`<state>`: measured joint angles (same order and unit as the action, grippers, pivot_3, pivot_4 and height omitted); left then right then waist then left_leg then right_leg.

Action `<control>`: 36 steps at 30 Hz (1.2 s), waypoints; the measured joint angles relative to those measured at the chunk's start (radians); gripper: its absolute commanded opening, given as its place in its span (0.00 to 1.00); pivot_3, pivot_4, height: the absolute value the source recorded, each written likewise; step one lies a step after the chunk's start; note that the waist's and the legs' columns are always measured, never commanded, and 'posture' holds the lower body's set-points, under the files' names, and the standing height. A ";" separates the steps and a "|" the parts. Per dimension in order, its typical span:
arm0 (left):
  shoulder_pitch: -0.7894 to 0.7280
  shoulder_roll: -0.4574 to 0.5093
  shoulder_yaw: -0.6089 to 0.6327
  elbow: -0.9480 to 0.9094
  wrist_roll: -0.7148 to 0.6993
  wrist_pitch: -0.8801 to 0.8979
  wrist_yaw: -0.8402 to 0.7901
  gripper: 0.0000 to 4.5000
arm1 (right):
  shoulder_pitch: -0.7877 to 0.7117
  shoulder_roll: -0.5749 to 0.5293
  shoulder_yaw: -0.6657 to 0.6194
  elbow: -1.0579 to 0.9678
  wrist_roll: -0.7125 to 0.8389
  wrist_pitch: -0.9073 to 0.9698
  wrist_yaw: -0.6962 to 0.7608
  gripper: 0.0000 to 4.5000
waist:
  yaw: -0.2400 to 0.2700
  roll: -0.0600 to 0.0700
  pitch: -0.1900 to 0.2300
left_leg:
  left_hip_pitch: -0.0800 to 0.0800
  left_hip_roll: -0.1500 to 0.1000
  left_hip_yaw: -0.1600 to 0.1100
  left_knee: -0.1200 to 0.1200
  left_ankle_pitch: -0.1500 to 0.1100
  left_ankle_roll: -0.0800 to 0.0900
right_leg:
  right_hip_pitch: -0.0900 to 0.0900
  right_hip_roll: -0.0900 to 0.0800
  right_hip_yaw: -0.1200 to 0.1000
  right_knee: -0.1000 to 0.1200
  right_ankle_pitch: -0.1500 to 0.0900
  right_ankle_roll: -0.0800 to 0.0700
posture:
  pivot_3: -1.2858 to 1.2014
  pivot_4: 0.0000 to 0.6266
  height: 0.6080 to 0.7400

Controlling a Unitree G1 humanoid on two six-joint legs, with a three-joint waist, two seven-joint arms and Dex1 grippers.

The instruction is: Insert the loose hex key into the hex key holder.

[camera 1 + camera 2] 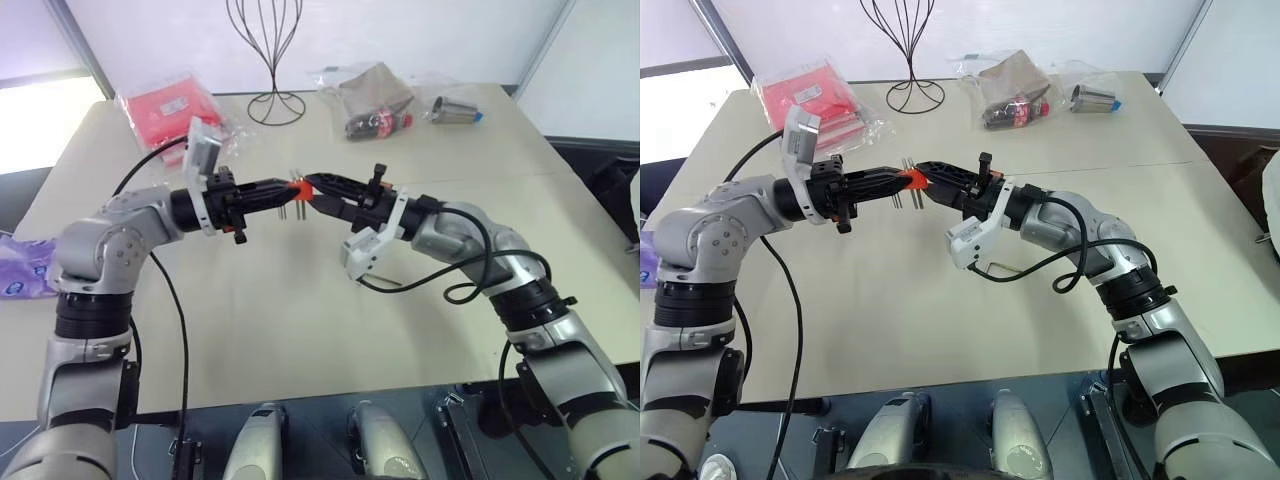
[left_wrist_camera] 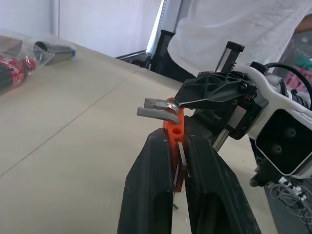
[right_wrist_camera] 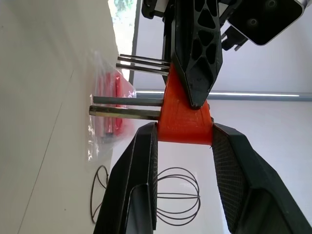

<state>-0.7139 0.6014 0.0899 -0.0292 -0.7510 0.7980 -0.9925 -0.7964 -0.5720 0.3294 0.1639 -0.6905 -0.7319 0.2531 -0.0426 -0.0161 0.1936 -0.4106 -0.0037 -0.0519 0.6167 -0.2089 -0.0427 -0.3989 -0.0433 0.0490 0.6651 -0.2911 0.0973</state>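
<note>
The orange hex key holder (image 3: 184,117) is held in mid-air above the beige table (image 1: 300,320), pinched from both sides. The right gripper (image 3: 184,139) clamps the block's end between its 2 black fingers. The left gripper (image 2: 178,146) is closed narrow on the block from the opposite side, and a thin grey rod, one of the holder's own keys (image 2: 181,158), lies between its fingers against the holder. Several grey keys stick out of the holder, their bent ends showing in the left wrist view.

The insertion step has not begun; the loose key still lies on the table. The next move likely calls for opening the right gripper while the left gripper holds the block, avoiding any twist that could pop the holder free.
</note>
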 measured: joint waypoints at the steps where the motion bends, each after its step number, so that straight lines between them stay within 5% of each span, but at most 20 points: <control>1: 0.000 0.000 0.000 0.000 0.000 0.000 0.000 0.00 | 0.000 0.000 0.000 0.000 0.001 0.000 0.001 0.23 | 0.000 0.000 0.000 | 0.000 0.000 0.000 0.000 0.000 0.000 | 0.000 0.000 0.000 0.000 0.000 0.000 | 0.52 0.24 1.00; 10: 0.000 -0.009 0.000 0.000 0.006 -0.002 0.001 0.00 | 0.000 -0.001 0.000 0.000 0.019 0.011 0.021 0.23 | 0.000 0.000 0.000 | 0.000 0.000 0.000 0.000 0.000 0.000 | 0.000 0.000 0.000 0.000 0.000 0.000 | 0.52 0.24 1.00; 17: 0.004 -0.015 0.000 0.001 0.021 -0.004 0.003 0.00 | 0.000 -0.001 -0.001 -0.005 0.057 0.028 0.046 0.99 | 0.000 0.000 0.000 | 0.000 0.000 0.000 0.000 0.000 0.000 | 0.000 0.000 0.000 0.000 0.000 0.000 | 0.52 0.24 1.00; 24: 0.008 -0.013 -0.007 0.001 0.047 -0.023 -0.005 0.00 | 0.014 -0.047 -0.009 -0.051 0.155 0.131 0.202 0.99 | 0.003 0.000 0.000 | 0.000 0.000 -0.001 0.001 0.000 0.000 | 0.001 0.000 -0.001 0.000 0.000 0.000 | 0.52 0.24 1.00; 30: 0.012 0.010 -0.028 -0.011 0.107 -0.090 -0.011 0.00 | 0.054 -0.114 -0.107 -0.154 0.508 0.709 0.619 0.99 | 0.005 0.000 0.000 | 0.000 0.001 -0.002 0.003 0.000 0.001 | 0.002 -0.001 -0.002 0.000 0.000 0.000 | 0.52 0.24 1.00; 36: 0.048 0.019 -0.028 -0.046 0.110 -0.110 -0.007 0.00 | 0.008 -0.251 -0.110 -0.217 0.653 1.034 0.906 0.99 | 0.003 0.000 0.000 | 0.000 0.001 -0.002 0.003 -0.001 0.002 | 0.002 -0.001 -0.002 0.000 0.000 0.000 | 0.52 0.24 1.00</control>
<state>-0.6662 0.6209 0.0624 -0.0755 -0.6408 0.6883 -0.9993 -0.7885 -0.8226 0.2190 -0.0531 -0.0380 0.3023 1.1588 -0.0399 -0.0158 0.1938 -0.4107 -0.0030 -0.0537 0.6195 -0.2101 -0.0408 -0.3967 -0.0440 0.0470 0.6648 -0.2912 0.0974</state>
